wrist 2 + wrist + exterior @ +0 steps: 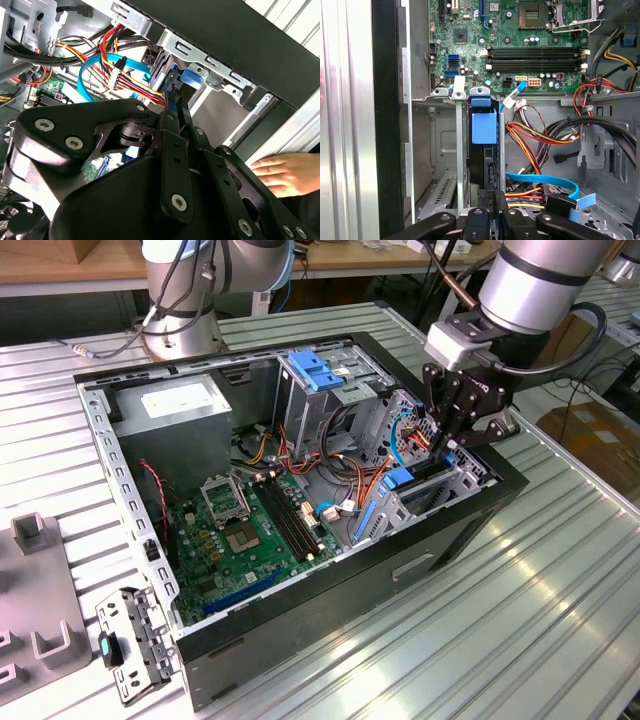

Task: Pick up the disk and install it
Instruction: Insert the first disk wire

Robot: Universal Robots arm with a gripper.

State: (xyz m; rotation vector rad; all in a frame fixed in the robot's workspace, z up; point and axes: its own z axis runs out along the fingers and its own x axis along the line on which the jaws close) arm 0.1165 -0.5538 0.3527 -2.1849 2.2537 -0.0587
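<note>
The disk [484,150] is standing on edge in the metal drive cage [442,145] at the open computer case's [420,540] front corner, its long axis running down into the bay, light-blue plastic rail uppermost. The black claw [487,200] is pinching narrowly on its end. A person's hand [285,172] is resting by the case, on the ribbed aluminium worktop [520,620]

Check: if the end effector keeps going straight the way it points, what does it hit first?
Most likely the disk, standing on edge in the drive bay directly ahead of the end effector; the first wrist view leaves contact unclear.
</note>
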